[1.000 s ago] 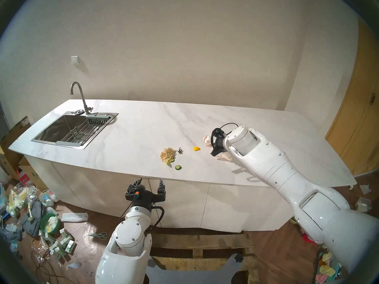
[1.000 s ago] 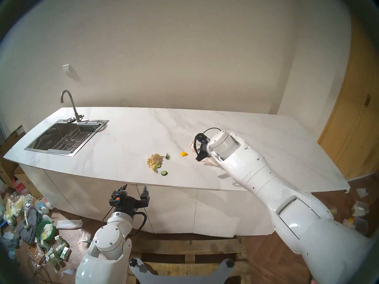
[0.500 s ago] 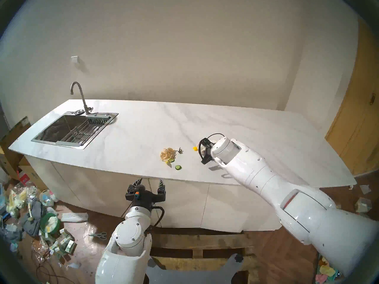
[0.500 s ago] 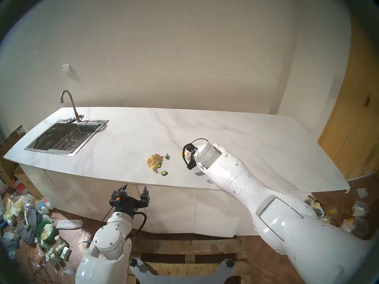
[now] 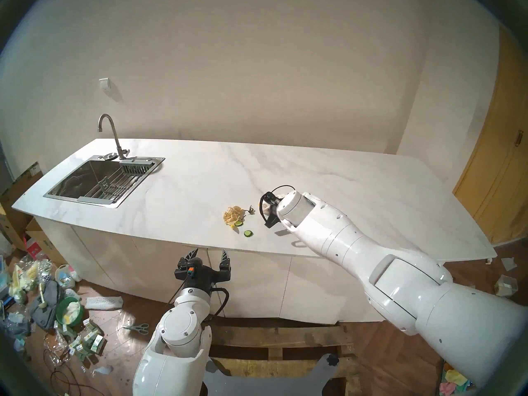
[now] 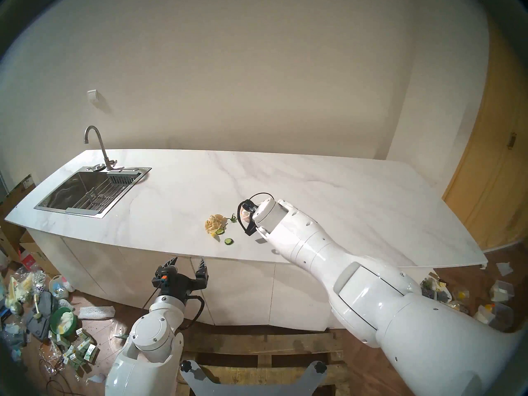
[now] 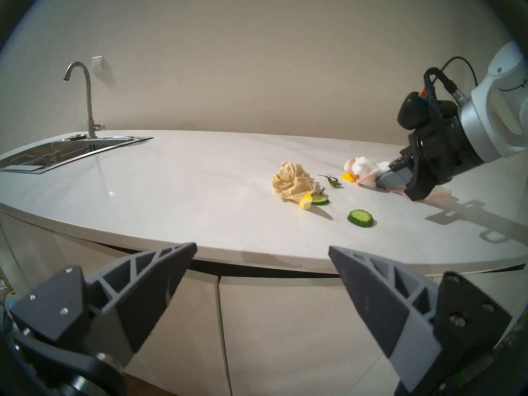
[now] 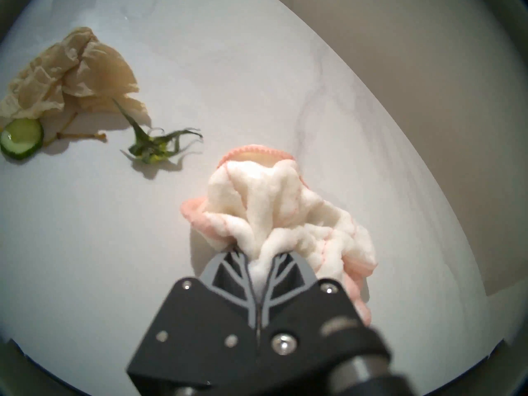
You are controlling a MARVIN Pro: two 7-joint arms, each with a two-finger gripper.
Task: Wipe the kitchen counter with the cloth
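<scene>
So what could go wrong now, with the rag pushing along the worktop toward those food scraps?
The cloth is bunched in the right pincer, so it may cover only a narrow strip and leave smears. It is already against the yellow piece; the green stem, paper wad and cucumber slice lie near the kitchen counter front edge and might get shoved onto the floor.
</scene>
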